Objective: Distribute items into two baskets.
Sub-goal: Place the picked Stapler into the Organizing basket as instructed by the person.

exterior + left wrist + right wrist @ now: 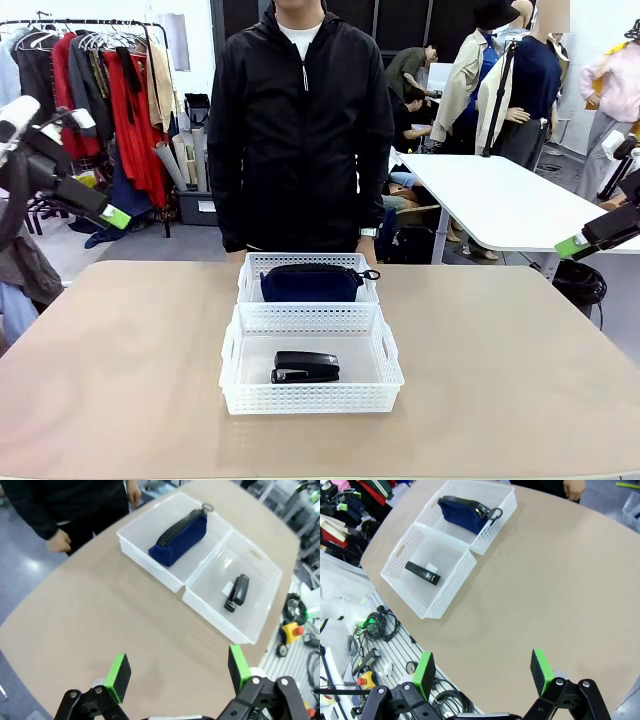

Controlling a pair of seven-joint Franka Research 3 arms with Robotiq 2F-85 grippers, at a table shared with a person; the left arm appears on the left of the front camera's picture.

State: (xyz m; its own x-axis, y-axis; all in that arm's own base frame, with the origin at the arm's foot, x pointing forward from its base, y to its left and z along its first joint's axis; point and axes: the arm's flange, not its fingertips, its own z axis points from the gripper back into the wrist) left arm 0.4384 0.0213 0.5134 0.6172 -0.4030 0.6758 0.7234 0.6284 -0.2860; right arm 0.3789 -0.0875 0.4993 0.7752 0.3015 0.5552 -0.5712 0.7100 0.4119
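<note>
Resting in 1 basket (385, 360), stapler (305, 367) lies well apart from both grippers.

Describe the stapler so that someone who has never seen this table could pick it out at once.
Two white baskets sit end to end mid-table. In the near basket, farthest from the person, lies the stapler: small, black and hard, unlike the larger soft navy pouch in the far basket.

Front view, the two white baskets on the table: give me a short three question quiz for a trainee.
1. True or false: the blue pouch and the stapler lie in the same basket.
2. Which basket holds the stapler: A, the near basket, or B, the far basket by the person?
3. Fill in: the jaws of the left gripper and the right gripper stand ____.

Key: 1 false; 2 A; 3 open.
</note>
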